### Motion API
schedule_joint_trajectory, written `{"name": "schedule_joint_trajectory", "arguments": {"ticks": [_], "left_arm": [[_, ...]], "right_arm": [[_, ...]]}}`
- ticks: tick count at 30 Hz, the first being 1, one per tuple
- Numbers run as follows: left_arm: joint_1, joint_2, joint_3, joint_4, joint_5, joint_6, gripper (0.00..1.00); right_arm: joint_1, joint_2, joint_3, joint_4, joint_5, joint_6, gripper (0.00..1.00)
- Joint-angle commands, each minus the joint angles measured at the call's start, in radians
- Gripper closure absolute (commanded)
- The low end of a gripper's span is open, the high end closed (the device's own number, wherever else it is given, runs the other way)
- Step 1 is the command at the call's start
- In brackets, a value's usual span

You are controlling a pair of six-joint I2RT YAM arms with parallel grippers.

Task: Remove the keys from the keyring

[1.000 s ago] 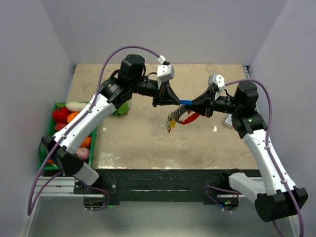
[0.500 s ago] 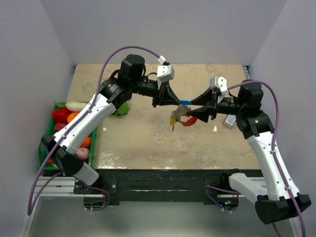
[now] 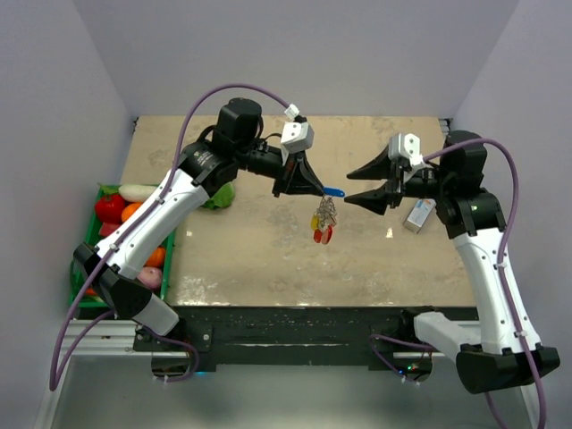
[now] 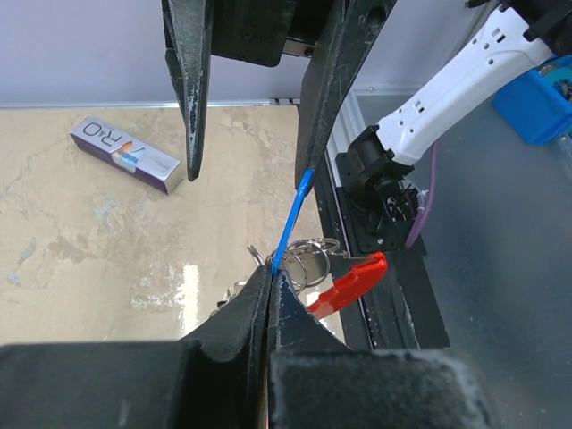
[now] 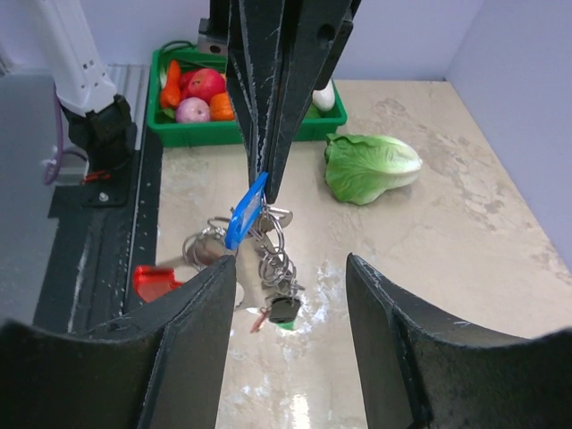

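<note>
The keys [image 3: 323, 221] hang as a bunch on the silvery keyring [image 5: 273, 253] above the middle of the table. Among them are a blue tag [image 5: 246, 211], a dark key with a green head [image 5: 285, 311] and a red fob [image 4: 349, 283]. My left gripper [image 3: 319, 189] is shut on the blue tag [image 4: 291, 213], and the bunch dangles from it. My right gripper [image 3: 349, 185] stands open just right of the bunch. Its fingers [image 5: 192, 344] are close to the bunch and touch nothing.
A white-and-blue box [image 3: 418, 214] lies on the table under the right arm. A lettuce [image 3: 222, 195] lies left of centre. Beside the table's left edge, a green basket [image 3: 101, 189] holds fruit and vegetables.
My right gripper has opened, let go of the bunch and drawn back slightly to the right. The bunch has swung down to hang under my left gripper, which has stayed shut.
</note>
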Motion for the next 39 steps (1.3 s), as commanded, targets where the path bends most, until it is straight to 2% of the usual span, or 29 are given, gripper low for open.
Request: {"name": "schedule_joint_trajectory", "arguments": {"ticks": [1,9,15,20,22,28,36,39], "left_arm": [[0.009,-0.04,0.051,0.021,0.085,0.019,1.0],[0.009,-0.038,0.051,0.019,0.103,0.02,1.0],[0.009,-0.038,0.051,0.016,0.103,0.023,1.0],[0.009,-0.04,0.042,0.014,0.1,0.028,1.0],[0.009,-0.041,0.04,0.014,0.1,0.03,1.0],[0.009,-0.041,0.045,0.016,0.103,0.026,1.0],[0.008,-0.043,0.043,0.016,0.099,0.025,1.0],[0.009,-0.041,0.043,0.017,0.1,0.022,1.0]], "right_arm": [[0.003,-0.024,0.022,-0.051,-0.057,-0.144,0.46],[0.044,-0.016,-0.084,0.267,-0.028,0.126,0.57],[0.126,0.014,-0.079,0.241,0.011,0.106,0.62],[0.135,0.023,-0.073,0.235,0.009,0.097,0.65],[0.138,0.028,-0.068,0.209,0.011,0.075,0.71],[0.143,0.031,-0.061,0.135,-0.003,0.009,0.78],[0.144,0.039,-0.044,0.086,-0.046,-0.034,0.75],[0.147,0.046,-0.045,0.092,-0.06,-0.029,0.83]]}}
